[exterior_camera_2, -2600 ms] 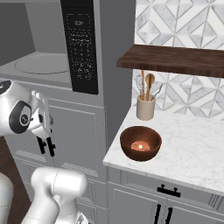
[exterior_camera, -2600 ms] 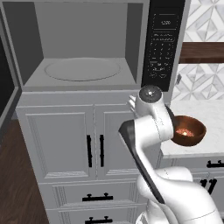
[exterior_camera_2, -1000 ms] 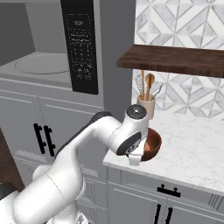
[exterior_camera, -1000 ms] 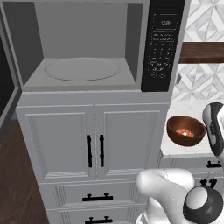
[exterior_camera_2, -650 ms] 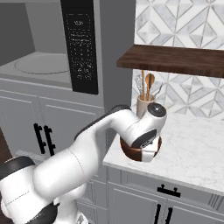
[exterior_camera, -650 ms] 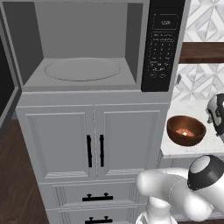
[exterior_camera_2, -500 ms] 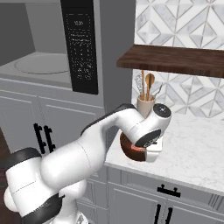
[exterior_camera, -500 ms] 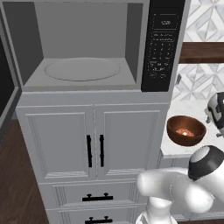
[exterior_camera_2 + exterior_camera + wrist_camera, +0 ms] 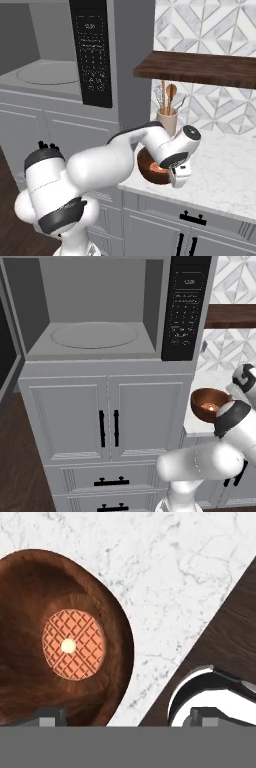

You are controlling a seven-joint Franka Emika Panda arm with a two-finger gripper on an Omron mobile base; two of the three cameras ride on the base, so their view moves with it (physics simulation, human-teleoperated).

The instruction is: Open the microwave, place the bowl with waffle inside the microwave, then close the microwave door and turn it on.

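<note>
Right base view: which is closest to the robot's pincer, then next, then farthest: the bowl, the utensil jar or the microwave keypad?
1. bowl, right beside the pincer.
2. utensil jar, behind on the counter.
3. microwave keypad, up left.

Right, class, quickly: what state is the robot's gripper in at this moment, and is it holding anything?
Gripper: open, holding nothing; its fingertips straddle the near rim of the bowl with the waffle in it.

White arm bends right, elbow low; claw (image 9: 125,716) points down, fingers spread wide.
</note>
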